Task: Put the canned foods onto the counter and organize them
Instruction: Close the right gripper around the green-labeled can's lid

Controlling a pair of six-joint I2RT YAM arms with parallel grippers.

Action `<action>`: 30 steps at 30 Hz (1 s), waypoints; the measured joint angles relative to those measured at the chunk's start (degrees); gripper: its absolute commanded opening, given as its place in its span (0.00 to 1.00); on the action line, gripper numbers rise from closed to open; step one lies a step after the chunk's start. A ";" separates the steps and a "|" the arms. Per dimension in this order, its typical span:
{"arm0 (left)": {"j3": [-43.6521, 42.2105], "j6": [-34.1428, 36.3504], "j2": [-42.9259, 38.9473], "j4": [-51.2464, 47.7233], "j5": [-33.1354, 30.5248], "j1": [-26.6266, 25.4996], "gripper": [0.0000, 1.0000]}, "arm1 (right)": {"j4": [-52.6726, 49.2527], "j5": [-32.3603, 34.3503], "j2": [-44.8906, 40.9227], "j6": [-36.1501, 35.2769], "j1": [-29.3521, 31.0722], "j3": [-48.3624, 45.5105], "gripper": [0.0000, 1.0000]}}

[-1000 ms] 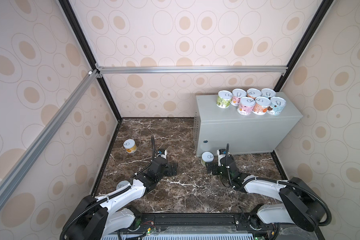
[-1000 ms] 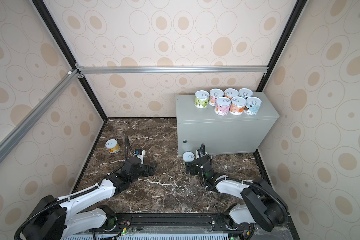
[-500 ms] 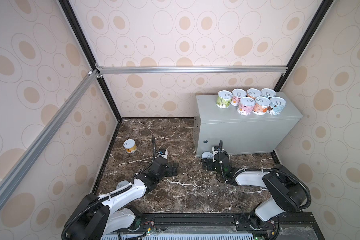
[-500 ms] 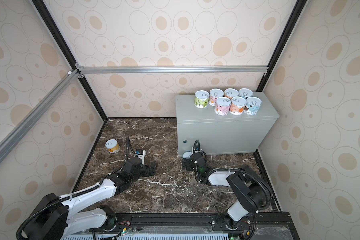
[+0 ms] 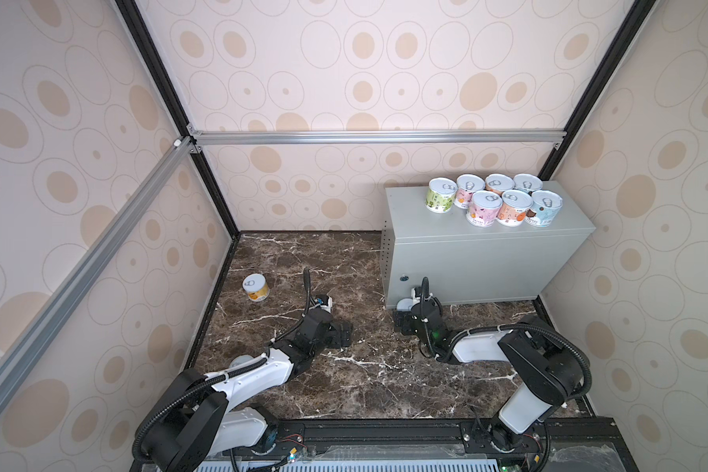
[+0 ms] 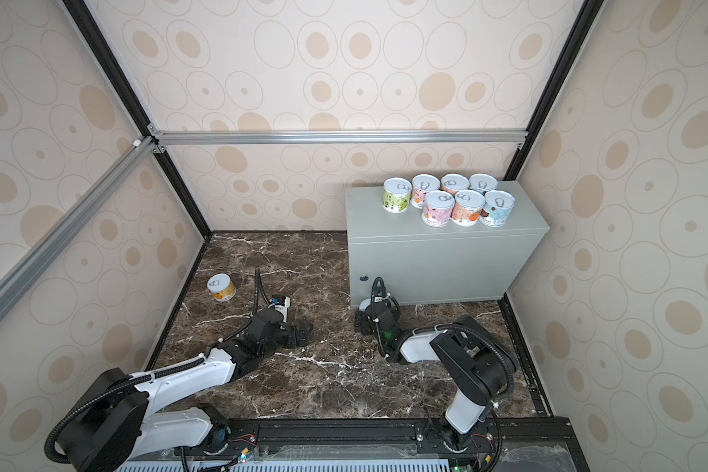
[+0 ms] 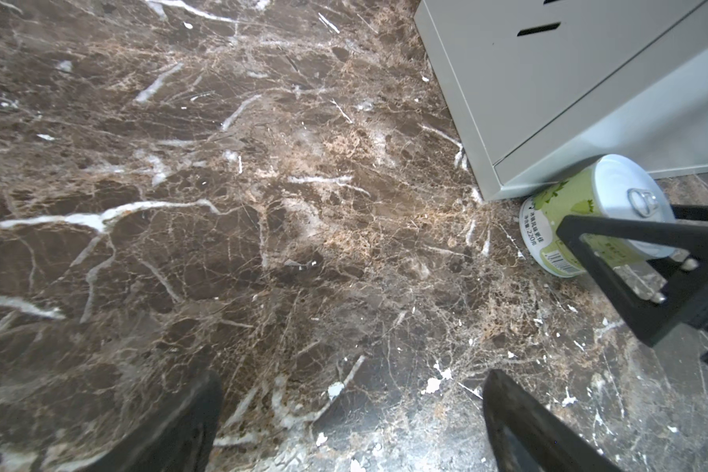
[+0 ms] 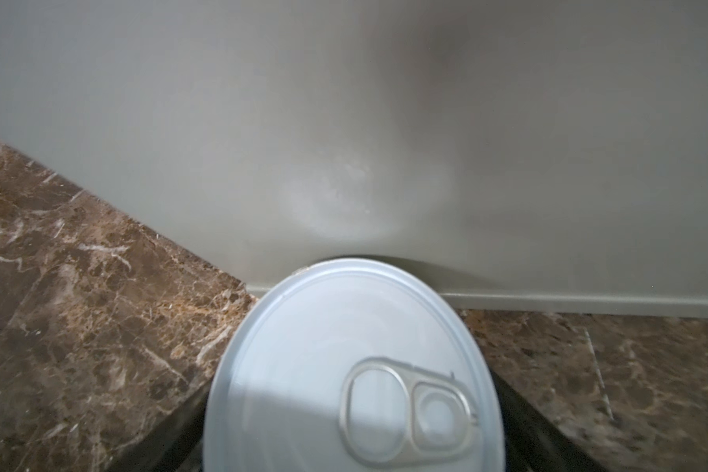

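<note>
A green-labelled can (image 5: 404,304) (image 6: 366,303) (image 7: 569,220) stands on the brown marble floor against the foot of the grey counter (image 5: 466,261) (image 6: 426,257). My right gripper (image 5: 406,309) (image 8: 350,408) straddles it, one dark finger on each side. The can's lid (image 8: 344,367) hides whether they touch. Several cans (image 5: 493,202) stand in two rows on the counter's top. A yellow can (image 5: 255,287) (image 6: 220,287) stands alone on the floor at the left. My left gripper (image 5: 344,331) (image 7: 352,392) is open and empty over bare floor.
Another can lid (image 5: 240,361) shows on the floor beside the left forearm, mostly hidden. Patterned walls with black posts and a silver rail enclose the floor. The front left part of the counter's top (image 5: 409,212) is bare.
My right gripper has swung round and slid its fingers around the green can at the counter's foot, and its jaws have narrowed a little. The left arm has barely moved.
</note>
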 measured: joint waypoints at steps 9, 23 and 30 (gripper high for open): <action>-0.92 -0.02 0.00 1.03 0.07 0.00 0.99 | 3.56 3.37 2.56 -1.81 0.72 0.35 0.89; -1.18 -0.04 -0.83 1.38 0.44 0.00 0.99 | 3.80 4.81 3.15 -4.13 0.87 1.25 0.60; -1.18 -0.11 -2.16 1.36 0.66 0.00 0.99 | 0.63 4.02 0.09 -4.55 1.07 0.46 0.55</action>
